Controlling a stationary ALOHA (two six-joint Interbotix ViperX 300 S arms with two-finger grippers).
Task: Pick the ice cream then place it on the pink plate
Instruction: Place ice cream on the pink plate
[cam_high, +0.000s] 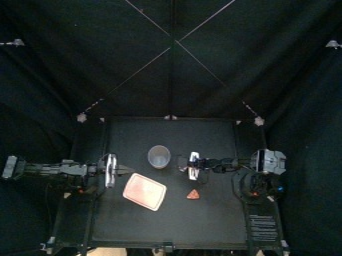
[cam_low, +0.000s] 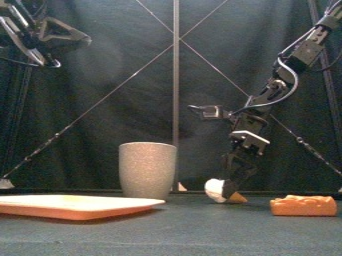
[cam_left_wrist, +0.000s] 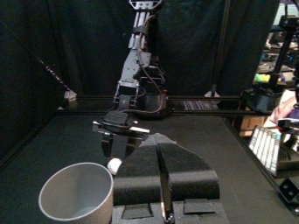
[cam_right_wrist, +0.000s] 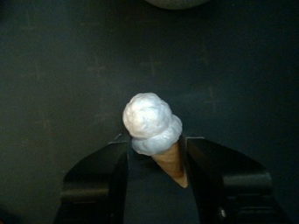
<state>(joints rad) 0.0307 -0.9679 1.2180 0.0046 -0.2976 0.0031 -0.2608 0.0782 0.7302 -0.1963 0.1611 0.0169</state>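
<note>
Nearest the front, the pink plate (cam_high: 144, 190) is lying empty, so the placing is yet to come. Beyond it, at about 2 o'clock from the plate, the right hand (cam_right_wrist: 158, 144) is clasping the ice cream (cam_right_wrist: 155, 122) narrowly at scoop and cone, low over the tabletop (cam_high: 221, 215); the lift seems barely begun. The left hand (cam_left_wrist: 163, 149) is resting pinched together, empty, at 9 o'clock.

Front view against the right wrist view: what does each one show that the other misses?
Only the front view: the pink tray, the whole grey cup and an orange toy. Only the right wrist view: both jaws flanking the ice cream. Both: the ice cream at the right gripper.
</note>
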